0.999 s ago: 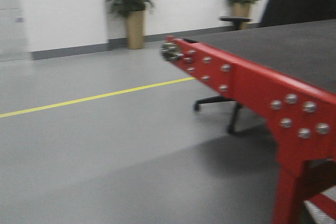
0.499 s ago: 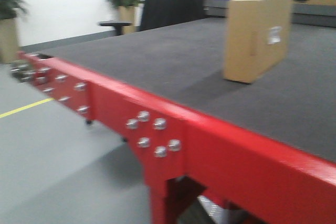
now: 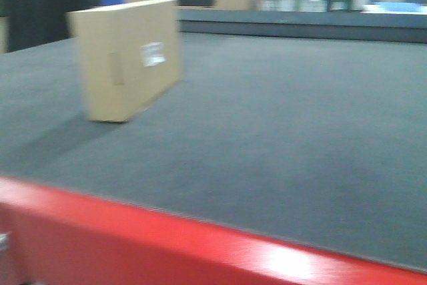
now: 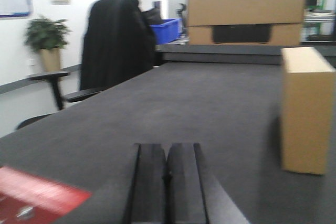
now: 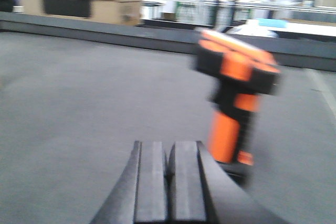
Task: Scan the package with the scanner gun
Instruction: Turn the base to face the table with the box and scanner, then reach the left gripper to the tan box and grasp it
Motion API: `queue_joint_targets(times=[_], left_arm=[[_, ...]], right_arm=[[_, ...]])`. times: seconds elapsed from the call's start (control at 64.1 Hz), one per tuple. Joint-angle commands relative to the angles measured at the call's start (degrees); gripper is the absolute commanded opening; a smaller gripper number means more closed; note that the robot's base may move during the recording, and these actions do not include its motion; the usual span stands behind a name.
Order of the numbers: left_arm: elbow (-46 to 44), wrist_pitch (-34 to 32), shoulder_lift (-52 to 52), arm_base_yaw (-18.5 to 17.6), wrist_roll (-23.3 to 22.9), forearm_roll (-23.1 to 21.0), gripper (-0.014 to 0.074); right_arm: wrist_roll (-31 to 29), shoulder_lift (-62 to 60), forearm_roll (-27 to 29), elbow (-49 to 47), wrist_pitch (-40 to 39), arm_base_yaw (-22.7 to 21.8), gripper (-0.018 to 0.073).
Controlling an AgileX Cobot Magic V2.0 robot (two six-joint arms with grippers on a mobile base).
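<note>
The left gripper (image 4: 167, 182) and the right gripper (image 5: 169, 182) were both shut tight and held nothing. The scanner gun (image 5: 236, 98) stood just past the right one, not picked up. The package (image 3: 127, 58) stood on its edge near the tabletop's (image 3: 287, 138) far left side. The scan probably had not begun.

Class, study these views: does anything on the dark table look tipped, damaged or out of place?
Nothing stands out. The light-tan cardboard package stands squarely on its edge, undamaged as far as the blur allows, and the orange-and-black scanner gun stands upright on the dark grey table.
</note>
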Motion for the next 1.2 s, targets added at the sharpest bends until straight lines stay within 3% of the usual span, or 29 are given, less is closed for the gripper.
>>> queue_joint_targets(times=[0.0,0.25,1.186], left_arm=[[-0.16,-1.05,-0.17,-0.33,-0.34,-0.32,-0.0111],[-0.16,-1.05,-0.17,-4.13,-0.34,-0.32,-0.0111],[-0.16,-1.05,-0.17,-3.73,-0.34,-0.32,-0.0111]], right_arm=[[-0.10,-0.13,-0.39,-0.05,-0.95,-0.14,-0.0153],[-0.10,-0.13,-0.39,-0.05,-0.95,-0.14,-0.0153],[-0.10,-0.13,-0.39,-0.05,-0.95,-0.14,-0.0153]])
